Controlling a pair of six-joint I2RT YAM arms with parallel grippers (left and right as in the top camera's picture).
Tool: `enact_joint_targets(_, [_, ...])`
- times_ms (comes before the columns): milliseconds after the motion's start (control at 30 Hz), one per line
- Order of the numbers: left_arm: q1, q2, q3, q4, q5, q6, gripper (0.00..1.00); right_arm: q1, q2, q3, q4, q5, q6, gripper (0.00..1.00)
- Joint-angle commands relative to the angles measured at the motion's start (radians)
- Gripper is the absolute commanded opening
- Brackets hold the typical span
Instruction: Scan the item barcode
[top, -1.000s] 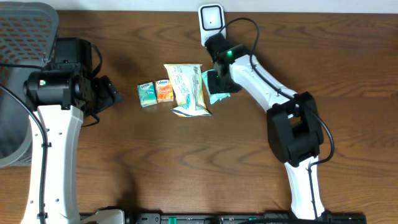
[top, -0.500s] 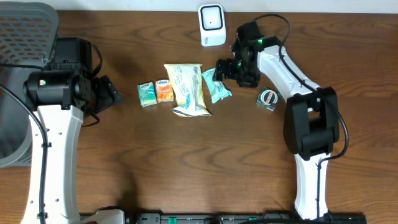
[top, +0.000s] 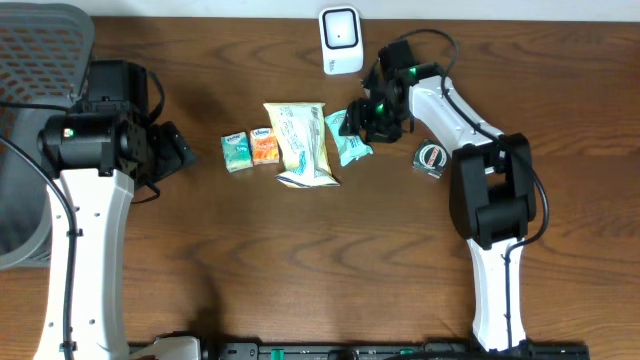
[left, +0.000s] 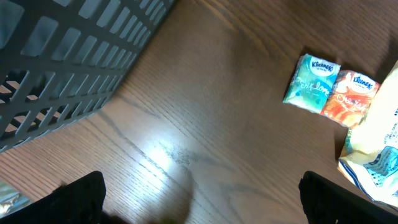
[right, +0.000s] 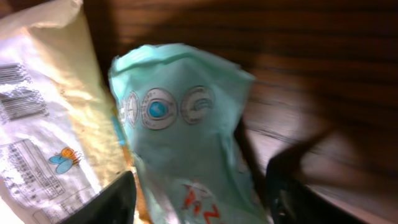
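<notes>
In the right wrist view the teal packet (right: 186, 143) is blurred, its print unreadable, its end cut off at 6 o'clock. The yellow bag (right: 43, 124) runs off at 9 o'clock. Overhead, the right gripper (top: 358, 120) hides the packet's 1 o'clock end.

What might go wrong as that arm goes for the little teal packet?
The right gripper straddles the teal packet, which lies against the yellow bag; a finger may snag the bag as well. The packet looks soft and crinkled, so it may slip or fold in the grip. No barcode shows on its upper face, so the scanner may miss it.
</notes>
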Motion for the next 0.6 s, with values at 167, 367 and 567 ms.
enact_joint_targets(167, [0.004, 0.005, 0.0, -0.003, -0.01, -0.009, 0.98, 0.003, 0.067, -0.008, -0.019, -0.034, -0.012, 0.21])
enact_joint_targets(367, [0.004, 0.005, 0.0, -0.003, -0.01, -0.009, 0.98, -0.008, 0.06, 0.0, -0.062, -0.019, -0.011, 0.01])
enact_joint_targets(567, [0.004, 0.005, 0.0, -0.003, -0.01, -0.009, 0.98, -0.005, 0.009, 0.082, -0.226, 0.235, 0.031, 0.01])
